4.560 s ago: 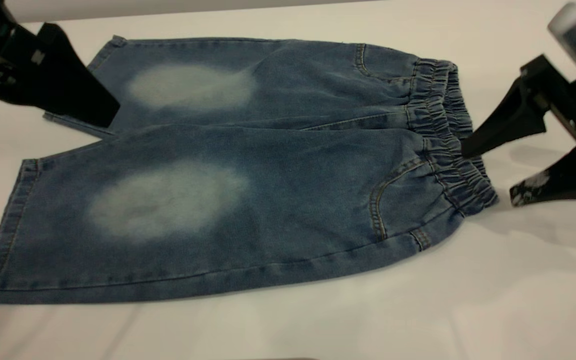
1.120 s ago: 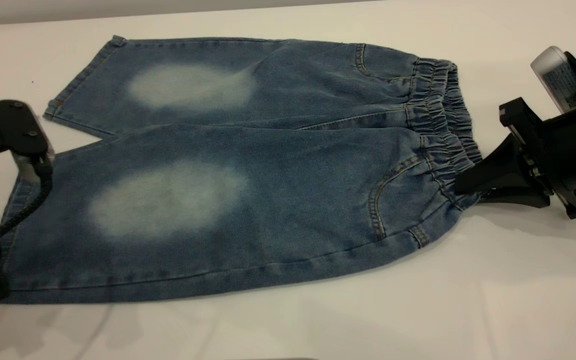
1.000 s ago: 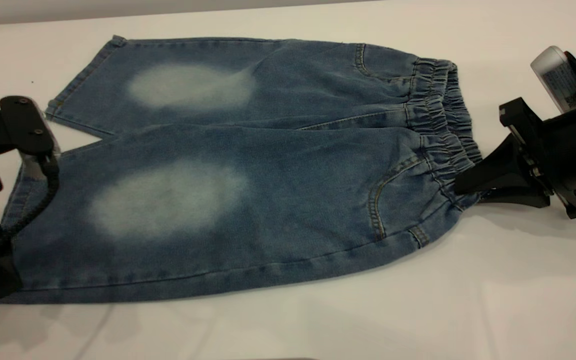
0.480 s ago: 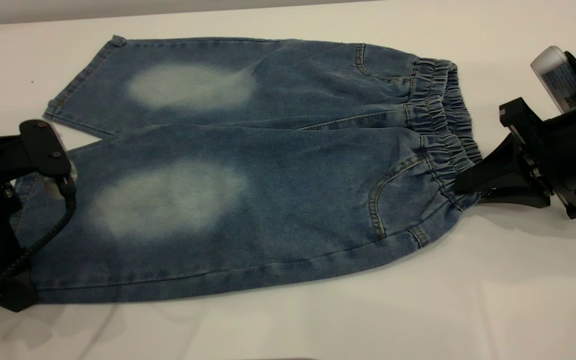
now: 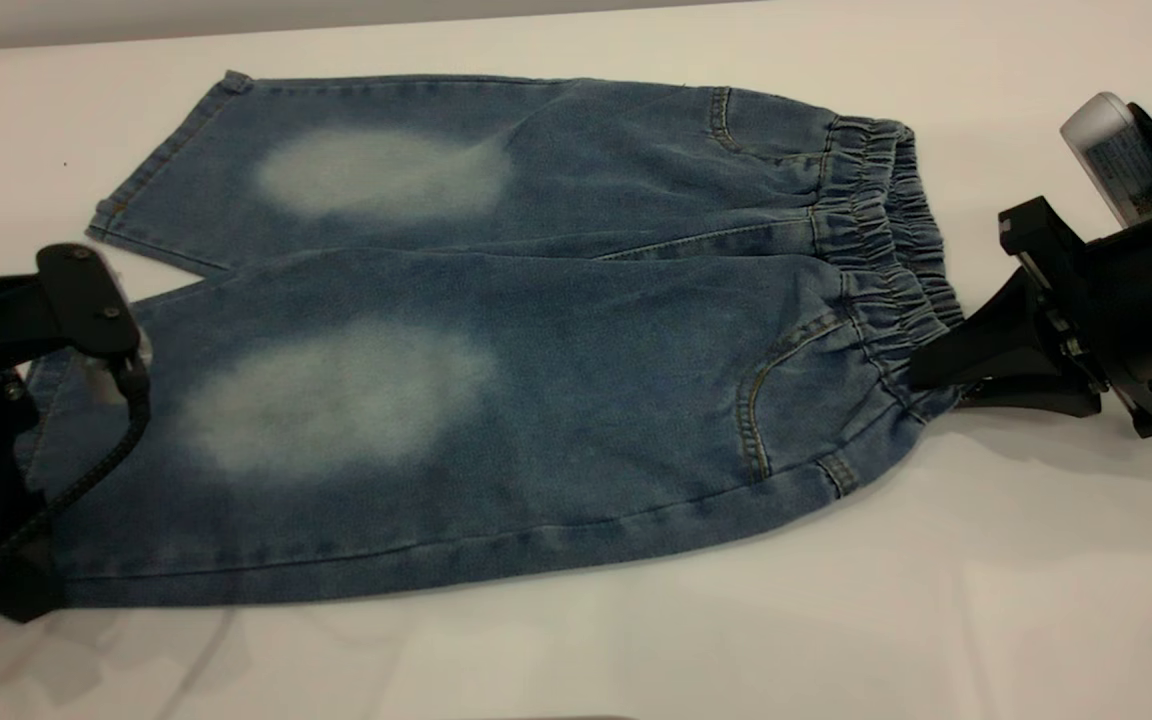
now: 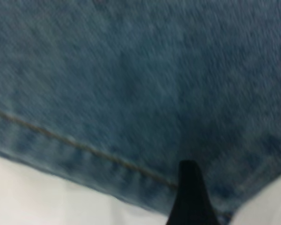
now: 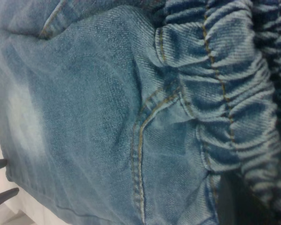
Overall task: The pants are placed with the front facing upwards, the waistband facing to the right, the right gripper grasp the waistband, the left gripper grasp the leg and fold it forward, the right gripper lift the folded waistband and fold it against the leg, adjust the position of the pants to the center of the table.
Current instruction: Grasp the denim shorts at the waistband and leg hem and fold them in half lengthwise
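I see the pants [image 5: 496, 330] lying flat, front up, on the bench [image 5: 936, 620], waistband [image 5: 886, 270] toward the right. My right claw [image 5: 926, 375] is clamped on the waistband's near corner. My left claw [image 5: 6, 590] sits at the near leg's hem corner; I cannot tell whether it is closed on the cloth.

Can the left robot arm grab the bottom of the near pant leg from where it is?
Probably yes. The left gripper is already at the hem of the near leg of the pants, with the cloth against it and bare table only beyond the hem. Whether its jaws have closed on the denim cannot be seen.
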Controlling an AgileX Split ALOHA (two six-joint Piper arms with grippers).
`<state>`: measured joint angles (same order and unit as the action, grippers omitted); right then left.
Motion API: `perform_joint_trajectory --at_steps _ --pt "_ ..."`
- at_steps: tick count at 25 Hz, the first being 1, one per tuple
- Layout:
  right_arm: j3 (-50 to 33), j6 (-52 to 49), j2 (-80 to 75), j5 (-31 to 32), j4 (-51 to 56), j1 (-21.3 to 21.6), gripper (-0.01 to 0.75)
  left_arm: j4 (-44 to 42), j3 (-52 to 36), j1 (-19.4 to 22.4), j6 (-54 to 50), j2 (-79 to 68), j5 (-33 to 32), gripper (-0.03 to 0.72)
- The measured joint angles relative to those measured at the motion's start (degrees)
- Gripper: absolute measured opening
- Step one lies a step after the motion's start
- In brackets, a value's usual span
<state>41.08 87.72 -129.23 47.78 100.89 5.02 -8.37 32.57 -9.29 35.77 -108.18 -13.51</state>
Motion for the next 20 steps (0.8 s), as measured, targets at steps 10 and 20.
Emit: perform_joint_trajectory --at_steps 10,20 --pt "0.0 0.0 0.0 0.0 -0.4 0.0 0.056 -10.0 0.0 0.0 -8.5 0.0 -1.0 0.452" --pt "0.0 0.0 0.0 0.0 -0.5 0.0 0.062 -16.0 0.0 0.0 -16.2 -2.3 0.8 0.485"
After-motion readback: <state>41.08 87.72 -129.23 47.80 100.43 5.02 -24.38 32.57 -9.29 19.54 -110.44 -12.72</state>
